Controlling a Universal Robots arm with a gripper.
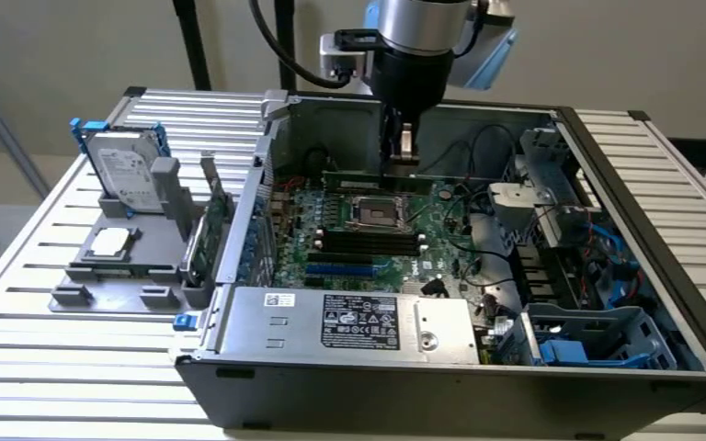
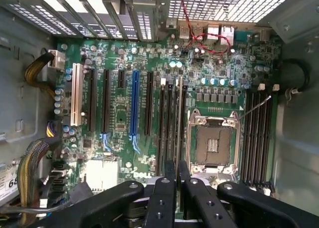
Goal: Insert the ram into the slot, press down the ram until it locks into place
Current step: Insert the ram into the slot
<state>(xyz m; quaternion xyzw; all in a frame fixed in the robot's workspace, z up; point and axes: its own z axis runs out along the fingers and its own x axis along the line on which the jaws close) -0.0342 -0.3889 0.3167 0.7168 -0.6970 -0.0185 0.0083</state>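
"DELL" in white print on motherboard (image 2: pixel 119 123); "68", probably cut-off number, on white label (image 2: pixel 9 180).

You're looking at a case (image 1: pixel 451 395) of dark grey sheet metal, matt outside and paler, duller inside. The table (image 1: pixel 34 367) under it is ribbed bare aluminium with a satin sheen. The power supply cover (image 1: pixel 267 322) is plain silvery metal carrying a black printed sticker (image 1: pixel 362 326). The drive bracket (image 1: pixel 80 147) is blue plastic, and the holder (image 1: pixel 114 271) beside it is matt grey plastic. Your gripper (image 2: pixel 177 165) is matt black, its links studded with small screws. The ram (image 1: pixel 371 180) and motherboard (image 2: pixel 119 63) show green lacquered board. The memory sockets (image 2: pixel 256 133) are black plastic and the CPU socket frame (image 2: pixel 213 122) is bright metal
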